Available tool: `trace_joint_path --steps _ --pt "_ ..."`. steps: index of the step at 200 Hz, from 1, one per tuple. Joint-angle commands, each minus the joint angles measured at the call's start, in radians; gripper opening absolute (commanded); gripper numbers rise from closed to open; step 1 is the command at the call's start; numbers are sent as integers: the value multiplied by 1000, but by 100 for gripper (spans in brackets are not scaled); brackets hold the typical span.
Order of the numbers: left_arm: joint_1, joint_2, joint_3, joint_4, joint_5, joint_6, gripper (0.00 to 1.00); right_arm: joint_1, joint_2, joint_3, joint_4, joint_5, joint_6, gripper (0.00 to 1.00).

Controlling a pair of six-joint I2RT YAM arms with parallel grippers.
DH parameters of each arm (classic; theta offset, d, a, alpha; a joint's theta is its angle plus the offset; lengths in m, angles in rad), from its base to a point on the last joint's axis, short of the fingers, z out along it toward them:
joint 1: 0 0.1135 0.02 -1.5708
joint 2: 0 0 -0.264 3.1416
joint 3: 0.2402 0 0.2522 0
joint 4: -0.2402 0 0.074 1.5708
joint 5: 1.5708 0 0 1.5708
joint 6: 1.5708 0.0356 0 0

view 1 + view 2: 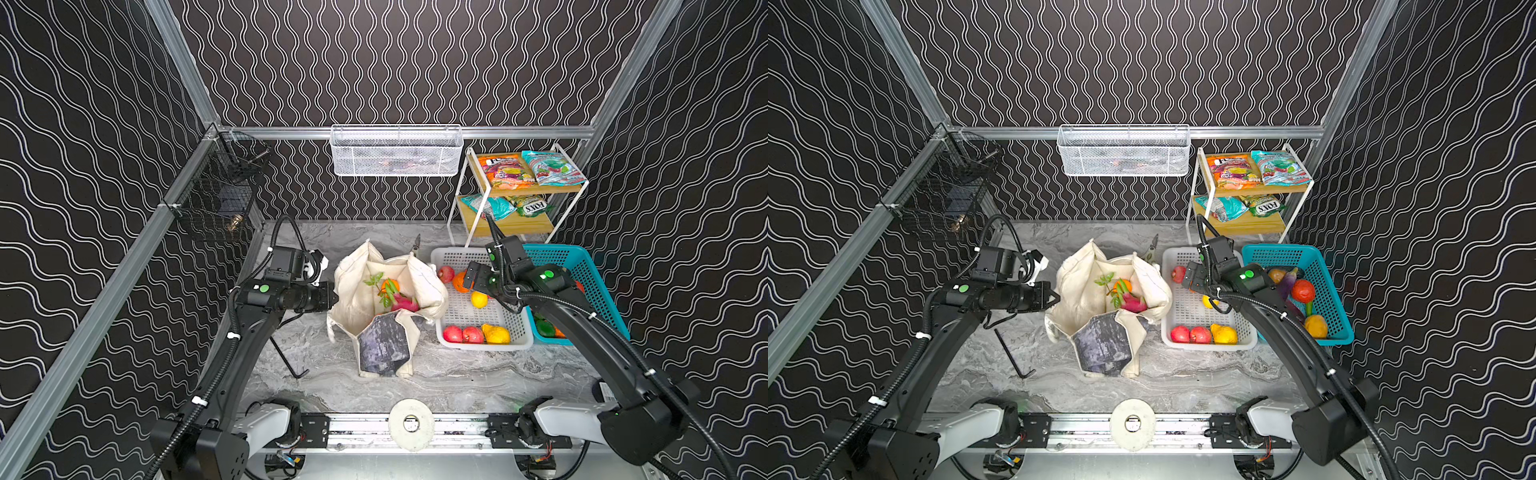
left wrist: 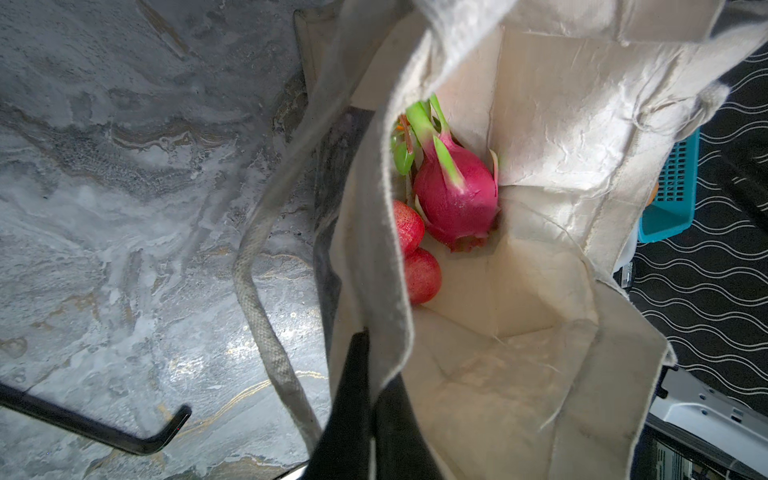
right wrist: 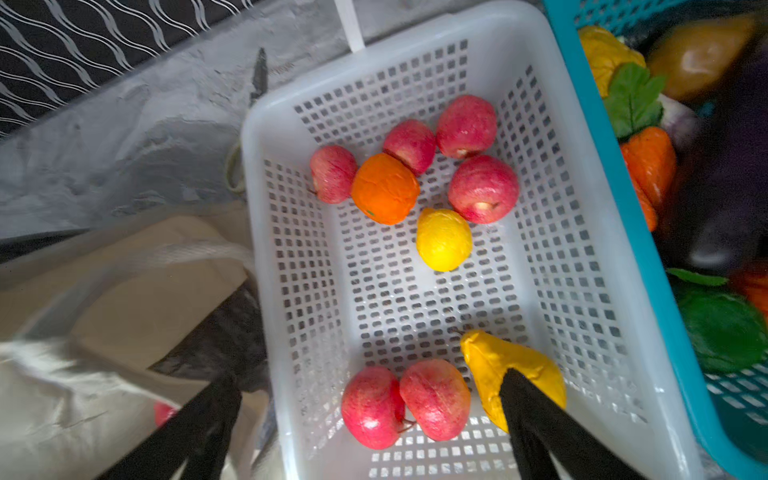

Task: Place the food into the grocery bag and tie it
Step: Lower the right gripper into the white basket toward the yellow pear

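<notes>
The left gripper (image 1: 1057, 298) was clamped tight on the left rim of the cream canvas grocery bag with a dark grey marbled print panel (image 1: 384, 345), the cloth pinched between its black fingers (image 2: 357, 395). The right gripper (image 3: 372, 378) hung with its jaws spread wide and nothing between them, above the white perforated plastic basket (image 1: 486, 345).

Nearest the front edge of the grey marbled tabletop (image 1: 478, 382), left of the middle, lay a black L-shaped hex key (image 1: 286, 357). Behind it the bag stood upright around the middle of the tabletop with its mouth open. One cream loop handle (image 2: 257, 291) drooped down its outer side. Inside lay a pink dragon fruit with green scales (image 2: 457, 203), two red apples (image 2: 419, 274) just beside it, and an orange with green leaves (image 1: 390, 286).

The white basket sat just right of the bag. At its near end a pair of red apples (image 3: 434, 405) and a yellow-orange pear-shaped fruit (image 3: 494, 357) lay side by side. A yellow lemon (image 3: 444, 239) sat in the middle. At the far end a plain orange (image 3: 384, 189) and four red apples (image 3: 482, 189) clustered together. By the right edge, just beside the white basket, a teal plastic basket (image 1: 1325, 270) held a purple eggplant (image 1: 1287, 282) and a red tomato (image 1: 1303, 291) among other produce. In the far right corner a white-framed rack with two wooden shelves (image 1: 519, 224) carried four shiny printed snack packets (image 1: 505, 170).
</notes>
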Motion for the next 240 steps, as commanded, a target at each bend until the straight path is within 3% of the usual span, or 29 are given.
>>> trace_joint_path --steps 1,36,59,106,240 --pt "1 -6 -2 3 2 6 0 -35 14 -16 -82 -12 20 99" --pt "0 -9 -6 11 4 5 0 -102 41 -33 -140 -15 57 99" --pt "0 -9 -13 23 4 2 0 -165 78 -32 -172 -103 76 99" --pt "0 1 -3 17 9 18 0 -171 95 -90 -133 -141 147 99" --pt "0 -3 -25 29 -2 34 0 -172 234 -126 -196 -4 274 99"
